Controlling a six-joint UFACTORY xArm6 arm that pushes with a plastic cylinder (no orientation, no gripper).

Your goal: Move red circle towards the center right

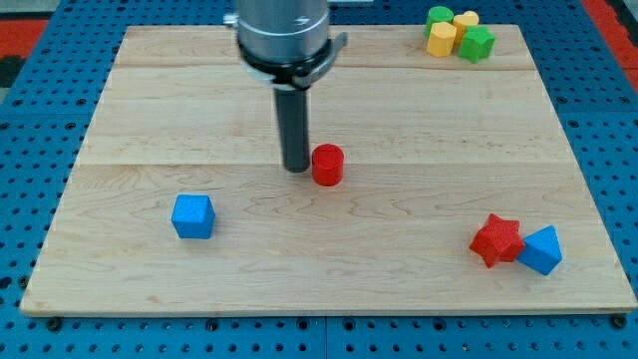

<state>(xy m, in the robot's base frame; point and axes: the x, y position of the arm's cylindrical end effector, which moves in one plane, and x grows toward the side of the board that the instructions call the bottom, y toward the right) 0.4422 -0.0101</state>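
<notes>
Camera view: wooden surface [150,100] on blue pegboard. Eight blocks counted.

Red: two. Red circle [327,165] at frame centre; red star [495,240] lower right.

Blue: two. Blue cube [192,216] lower left; blue triangle-like block [541,250] touching red star.

Upper right cluster: two green blocks [478,44], two yellow blocks [442,39].

Tool is plain rod, no jaws to spread or press; my tip [297,169] just left of red circle, contact unclear.

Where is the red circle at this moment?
The red circle sits near the board's middle, immediately to the view's right of my tip, far from the other blocks.
</notes>
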